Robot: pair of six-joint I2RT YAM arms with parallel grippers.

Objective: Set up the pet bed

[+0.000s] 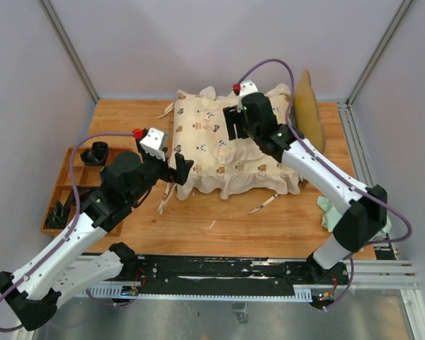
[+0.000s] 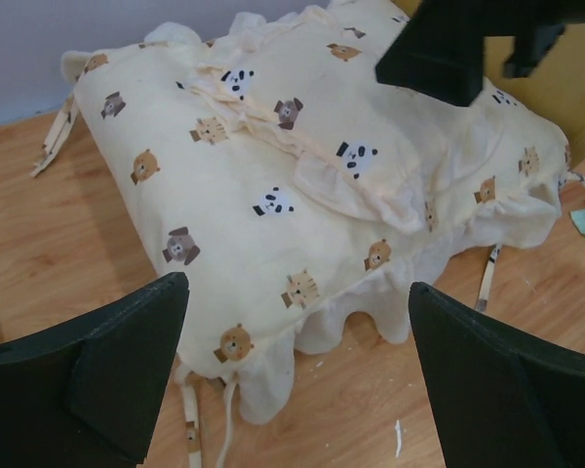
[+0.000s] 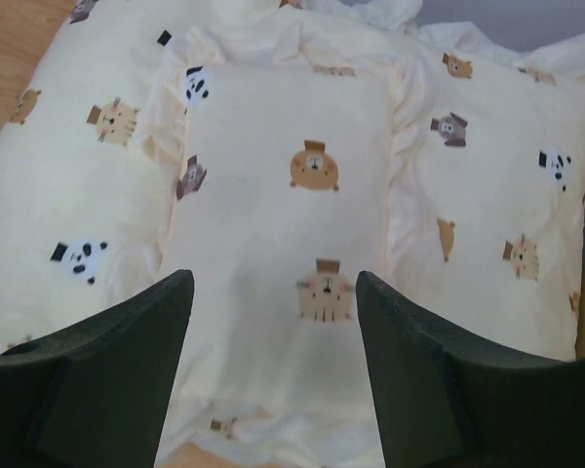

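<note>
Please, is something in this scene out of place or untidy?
Yes. The quilt lies rumpled over the pet bed, its hem spilling onto the table and its ties straggling out. A pale green cloth lies crumpled at the table's right edge beside the right arm, apart from the bed.

The top camera looks down from high behind on the whole table [image 1: 127, 120], farthest off. The left wrist camera looks past the left fingers [image 2: 107, 370] at the quilt [image 2: 224, 195] just ahead. The right wrist camera sits close above the pillow [image 3: 292, 195], beyond the right fingers [image 3: 107, 370]. All share the quilt.
</note>
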